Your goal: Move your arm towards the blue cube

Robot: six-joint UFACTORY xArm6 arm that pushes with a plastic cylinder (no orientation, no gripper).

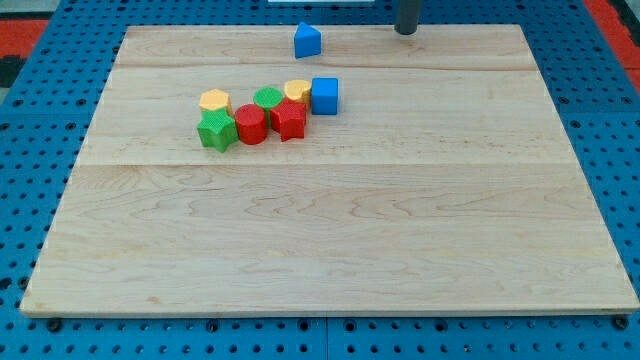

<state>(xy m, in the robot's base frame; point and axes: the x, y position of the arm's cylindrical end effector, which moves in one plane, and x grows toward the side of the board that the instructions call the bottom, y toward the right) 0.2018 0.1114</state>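
board (330, 240): a pale wooden top on a blue pegboard, and everything else sits in its upper part.
cluster: the yellow block (214, 101), green block (215, 130), red cylinder (250, 125), red block (289, 119), a second green block (268, 98) and a second yellow block (297, 91) are packed close together, left of centre.
blue cube (324, 95): at the cluster's right end, just beside or touching the second yellow block; its right, top and bottom faces are free.
how it will handle: probably light, stiff and easy to slide on the smooth wood; I judge a push low on a flat face, through the middle, will keep it from twisting.
blue wedge-like block (308, 40): alone near the board's top edge, its shape hard to make out.
my tip (406, 31): at the top edge, up and to the right of the cube, well apart, touching nothing; there is no jaw to open or close, just a bare rod carrying nothing.
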